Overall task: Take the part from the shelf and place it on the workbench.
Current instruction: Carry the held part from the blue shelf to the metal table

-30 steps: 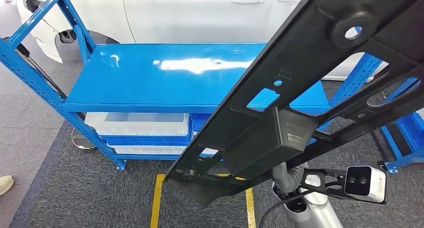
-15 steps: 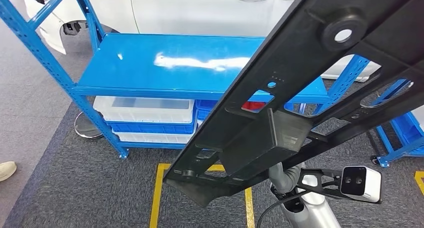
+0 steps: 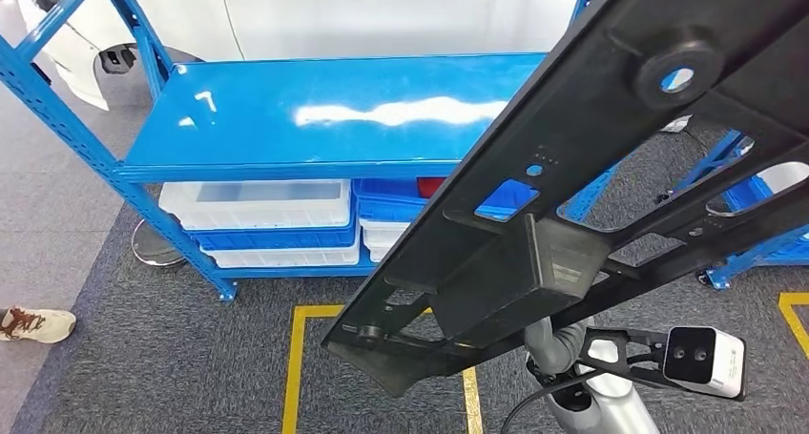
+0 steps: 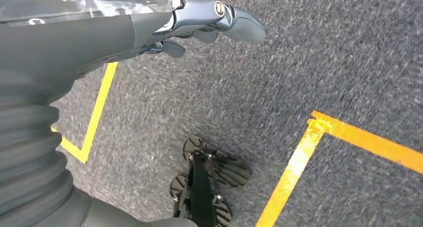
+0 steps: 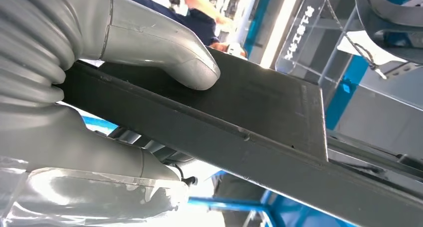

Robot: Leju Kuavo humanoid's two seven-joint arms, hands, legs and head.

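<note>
Part [image 3: 591,196]: you are carrying it high, angled across the head view, off the blue shelf [image 3: 315,119]
Right robot hand [image 5: 100,87]: gripping the part's edge
Left robot hand [image 4: 164,22]: hanging empty, fingers loosely apart
Change: view is shifting sideways; you are turning, bench still ahead

One black part [image 3: 591,167], one blue shelf rack [image 3: 324,119] with a second blue rack [image 3: 754,234] to its right, at least four storage bins [image 3: 258,205] beneath the shelf, one white car [image 3: 334,14], one shoe [image 3: 36,323].
</note>
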